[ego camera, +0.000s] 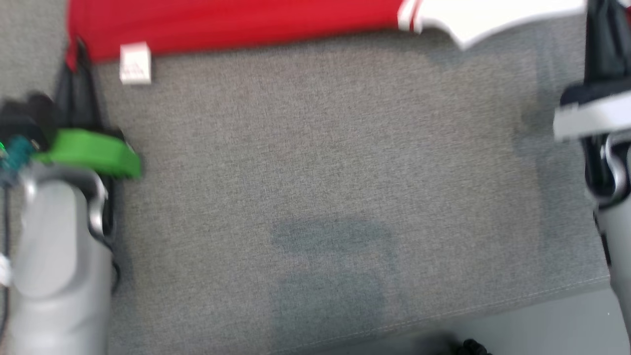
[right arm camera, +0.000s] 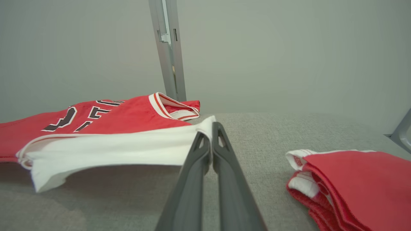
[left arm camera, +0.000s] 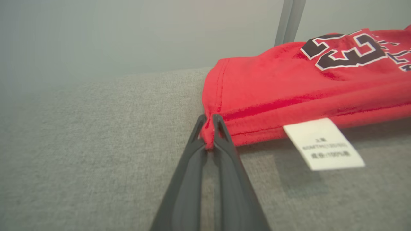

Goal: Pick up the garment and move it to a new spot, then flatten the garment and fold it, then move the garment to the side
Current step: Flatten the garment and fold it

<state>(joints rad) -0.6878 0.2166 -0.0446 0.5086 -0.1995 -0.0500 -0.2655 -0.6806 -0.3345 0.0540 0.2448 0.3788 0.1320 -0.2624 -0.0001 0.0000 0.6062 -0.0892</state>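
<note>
Red garment (left arm camera: pixel 289 86), black white-edged numerals (left arm camera: pixel 346 48), white care label (left arm camera: pixel 322 144) dangling at hem; spread along far edge of grey fabric surface (ego camera: pixel 320 172), near edge lifted.

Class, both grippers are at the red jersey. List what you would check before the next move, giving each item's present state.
1. Left gripper shut on the hem corner of the jersey: ok.
2. Right gripper shut on its white edge: ok.
3. Jersey flat on the grey surface: not ok, white edge lifted.
4. Care label tucked under: not ok, sticks out.
5. Folded red garment apart from the jersey: ok.
</note>
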